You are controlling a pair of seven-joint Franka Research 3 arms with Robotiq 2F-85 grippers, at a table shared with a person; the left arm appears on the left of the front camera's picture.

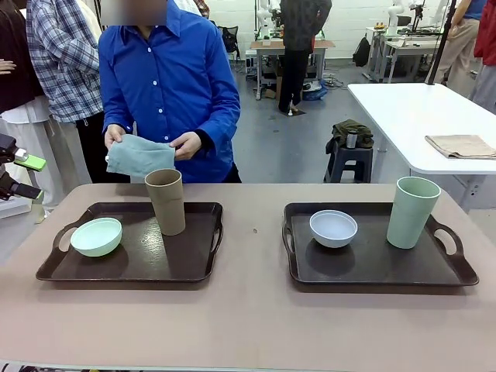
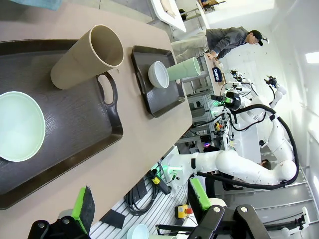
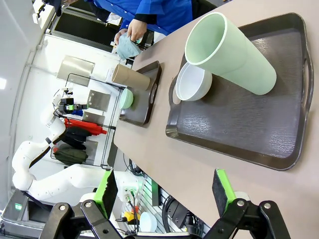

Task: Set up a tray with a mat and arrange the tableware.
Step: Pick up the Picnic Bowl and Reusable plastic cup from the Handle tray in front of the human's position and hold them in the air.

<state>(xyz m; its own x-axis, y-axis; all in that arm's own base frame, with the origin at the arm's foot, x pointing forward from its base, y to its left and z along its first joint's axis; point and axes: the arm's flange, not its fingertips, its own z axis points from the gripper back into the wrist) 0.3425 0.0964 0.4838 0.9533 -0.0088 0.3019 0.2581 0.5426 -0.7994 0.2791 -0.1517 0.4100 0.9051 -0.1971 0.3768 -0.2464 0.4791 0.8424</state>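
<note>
Tableware, four plain pieces, is sitting on two dark trays on the desk [image 1: 248,325]. Pale green bowl [image 1: 96,236] is resting at the left end of the left tray [image 1: 155,256]. Tall brown cup [image 1: 166,200] is standing upright near that tray's far edge, close to the bowl but not touching it. White bowl [image 1: 333,228] is sitting left of centre in the right tray [image 1: 372,260]. Tall pale green cup [image 1: 412,211] is standing upright toward that tray's right end, apart from the white bowl. Mat [image 1: 139,157], a grey-blue cloth, is hanging bunched between the person's hands [image 1: 187,145] above the far edge of the desk, just behind the brown cup. Trays are lying side by side, handles facing each other, with a bare strip of desk between them. I am holding my left tool [image 2: 142,204] wide, nothing between its green pads, off the left end of the desk and looking along the left tray. I am holding my right tool [image 3: 164,191] equally wide and empty, short of the desk's edge, looking at the right tray with its cup and bowl.
</note>
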